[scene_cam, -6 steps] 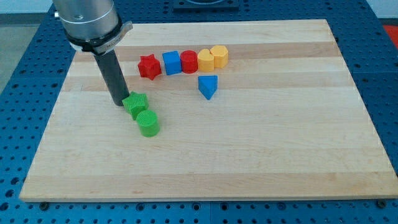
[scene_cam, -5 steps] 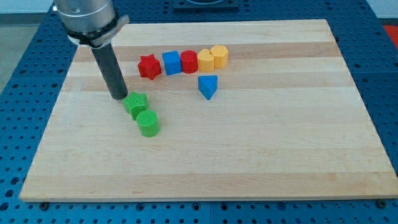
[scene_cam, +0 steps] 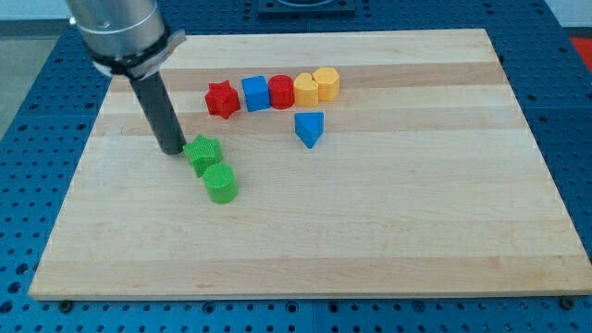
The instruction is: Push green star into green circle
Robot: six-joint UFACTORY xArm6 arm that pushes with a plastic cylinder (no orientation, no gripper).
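Contact is already made — green star (scene_cam: 203,153) touches green circle (scene_cam: 220,183) just right of my tip (scene_cam: 172,150), which has backed off leftward; no pincer exists here.

Green star (scene_cam: 203,153) flat on the board, touching green circle (scene_cam: 220,183) just below-right.

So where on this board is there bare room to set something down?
The whole view's right half beyond the blue triangle is bare, as is the bottom strip below the green circle. Crowded: the top row from red star to yellow block, and around my tip beside the green star.
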